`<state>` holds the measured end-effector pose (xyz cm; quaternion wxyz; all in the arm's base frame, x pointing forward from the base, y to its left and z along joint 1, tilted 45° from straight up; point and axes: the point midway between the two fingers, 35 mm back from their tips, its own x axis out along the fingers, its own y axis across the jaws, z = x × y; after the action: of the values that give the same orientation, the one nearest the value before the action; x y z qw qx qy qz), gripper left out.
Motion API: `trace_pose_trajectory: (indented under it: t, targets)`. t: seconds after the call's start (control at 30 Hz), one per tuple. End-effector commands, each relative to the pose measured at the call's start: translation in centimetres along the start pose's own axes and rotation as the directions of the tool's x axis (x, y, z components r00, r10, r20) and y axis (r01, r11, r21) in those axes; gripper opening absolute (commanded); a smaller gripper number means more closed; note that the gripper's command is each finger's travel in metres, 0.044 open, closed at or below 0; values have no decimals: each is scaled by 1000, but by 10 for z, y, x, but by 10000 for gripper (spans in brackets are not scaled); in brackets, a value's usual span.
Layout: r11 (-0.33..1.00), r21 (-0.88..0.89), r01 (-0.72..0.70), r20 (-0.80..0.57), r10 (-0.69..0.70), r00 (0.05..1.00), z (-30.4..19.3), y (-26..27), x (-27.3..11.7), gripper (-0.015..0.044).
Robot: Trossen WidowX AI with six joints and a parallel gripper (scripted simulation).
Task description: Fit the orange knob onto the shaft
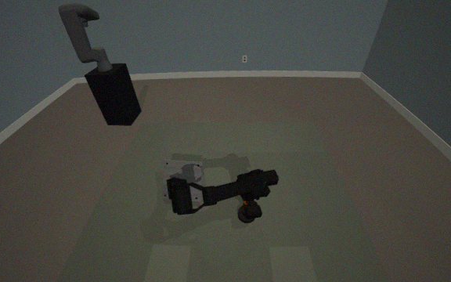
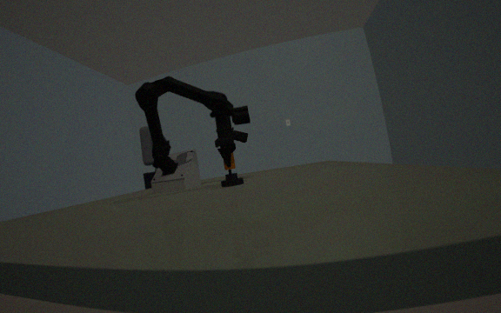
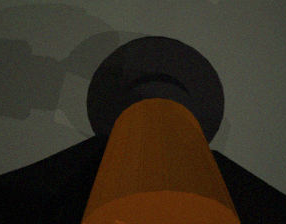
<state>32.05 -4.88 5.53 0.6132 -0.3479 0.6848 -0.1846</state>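
1. Orange knob point(image 1: 245, 203) point(image 2: 232, 162) point(image 3: 156, 155): just left of centre in the exterior frame, above the pedestal and clear of its base; lower middle in the wrist frame.
2. Arm point(image 1: 223, 193) point(image 2: 185, 89): arches from left of centre in the exterior frame toward the knob.
3. Tool point(image 2: 229, 163) point(image 3: 156, 152): closed around the knob.
4. Round pedestal point(image 1: 245, 216) point(image 2: 232, 181) point(image 3: 155, 57): on the counter point(image 1: 288, 227) point(image 2: 277, 217), under the knob; upper middle in the wrist frame.

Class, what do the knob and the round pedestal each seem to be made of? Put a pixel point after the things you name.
Orange cylindrical knob point(image 2: 231, 162) point(image 3: 156, 155): probably matte plastic, since its colour is even, without glints. Dark round pedestal point(image 2: 232, 182) point(image 3: 155, 55): dull; painted metal or plastic, its plain surface leaves that open.
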Motion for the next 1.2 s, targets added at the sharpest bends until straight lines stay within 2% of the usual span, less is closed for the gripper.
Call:
trace_pose_trajectory:
  t: [0.0,0.83,1.07,1.17]
  targets:
    - [1000,-3,3,6,-3,1000,3,-2,-3,0]
    - [1000,-3,3,6,-3,1000,1,-1,-4,0]
    - [980,-201,4,6,-3,1000,-1,0,-4,0]
    - [977,-211,4,6,-3,1000,-1,0,-3,0]
